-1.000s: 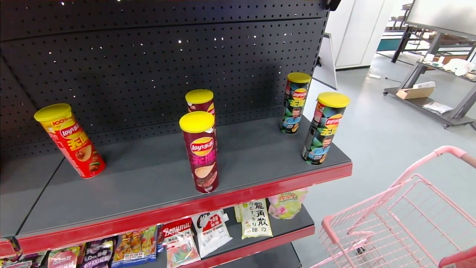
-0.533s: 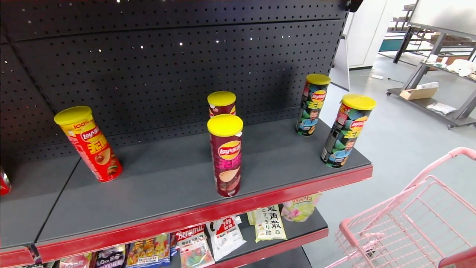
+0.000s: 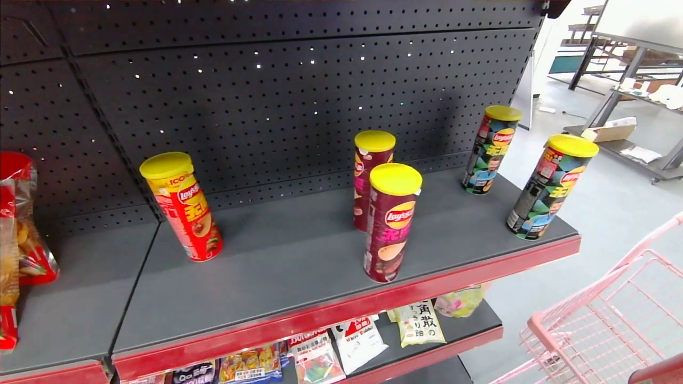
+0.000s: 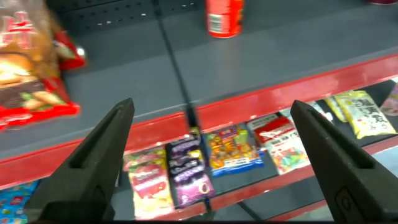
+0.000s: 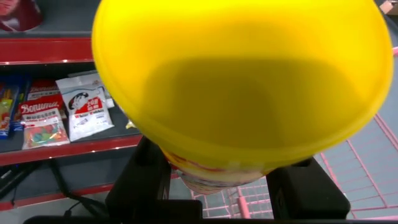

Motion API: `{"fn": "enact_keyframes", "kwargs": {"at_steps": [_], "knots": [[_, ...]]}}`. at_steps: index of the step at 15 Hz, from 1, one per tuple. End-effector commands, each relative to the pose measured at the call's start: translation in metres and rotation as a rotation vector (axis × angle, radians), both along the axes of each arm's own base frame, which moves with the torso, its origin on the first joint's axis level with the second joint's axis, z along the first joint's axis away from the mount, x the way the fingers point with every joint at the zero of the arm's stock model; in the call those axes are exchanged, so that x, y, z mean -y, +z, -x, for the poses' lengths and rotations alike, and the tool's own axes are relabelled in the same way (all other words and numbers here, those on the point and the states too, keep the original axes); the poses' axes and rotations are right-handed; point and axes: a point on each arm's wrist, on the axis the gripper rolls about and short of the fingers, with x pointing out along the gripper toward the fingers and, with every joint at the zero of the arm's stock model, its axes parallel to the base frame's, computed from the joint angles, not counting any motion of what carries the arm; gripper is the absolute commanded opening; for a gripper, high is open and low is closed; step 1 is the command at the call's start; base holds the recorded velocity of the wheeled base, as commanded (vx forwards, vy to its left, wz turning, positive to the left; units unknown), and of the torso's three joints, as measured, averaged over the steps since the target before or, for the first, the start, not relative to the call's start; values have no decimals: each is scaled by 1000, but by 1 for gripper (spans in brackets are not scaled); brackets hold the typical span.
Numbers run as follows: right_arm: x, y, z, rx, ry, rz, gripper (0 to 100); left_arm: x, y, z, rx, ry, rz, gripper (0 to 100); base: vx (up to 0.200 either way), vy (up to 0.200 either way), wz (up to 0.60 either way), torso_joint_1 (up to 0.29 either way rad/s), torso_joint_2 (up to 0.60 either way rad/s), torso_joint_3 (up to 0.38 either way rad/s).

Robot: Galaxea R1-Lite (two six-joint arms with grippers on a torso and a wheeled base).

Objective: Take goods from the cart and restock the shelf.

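Yellow-lidded can (image 5: pixel 242 81) is clamped in the right hand (image 5: pixel 224 186), with the pink cart (image 3: pixel 535 322) below it, beside the shelf (image 3: pixel 288 266). Left hand (image 4: pixel 211 155) is spread wide and empty, facing the shelf's red edge and the snack bags (image 4: pixel 230 149) underneath. On the shelf stand a red can (image 3: pixel 184 208), two maroon cans (image 3: pixel 392 224) and two dark cans (image 3: pixel 549 186).

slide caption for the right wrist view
Right gripper holds a yellow-lidded can in front of the red-edged shelf.

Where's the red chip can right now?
Head view: the red chip can stands on the shelf, left of the two maroon cans, right of the snack bag.
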Motion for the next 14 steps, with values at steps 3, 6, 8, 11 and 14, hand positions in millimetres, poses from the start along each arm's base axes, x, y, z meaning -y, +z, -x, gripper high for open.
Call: {"fn": "enact_keyframes", "kwargs": {"at_steps": [3, 6, 8, 11, 14], "knots": [[0, -1, -1, -5, 2, 1, 0, 0, 0, 0, 1, 0, 0, 100, 0, 200, 0, 2, 1, 1], [0, -1, 0, -4, 2, 1, 0, 0, 0, 0, 1, 2, -1, 100, 0, 67, 0, -1, 1, 1], [0, -1, 0, -5, 2, 1, 0, 0, 0, 0, 1, 0, 0, 100, 0, 0, 0, 0, 0, 0], [0, -3, -1, -10, 3, 3, 0, 0, 0, 0, 1, 2, 0, 100, 0, 0, 0, 0, 0, 0], [0, -4, 0, -10, 4, 13, 0, 0, 0, 0, 1, 2, 0, 100, -200, 0, 0, 6, 2, 4]]}}
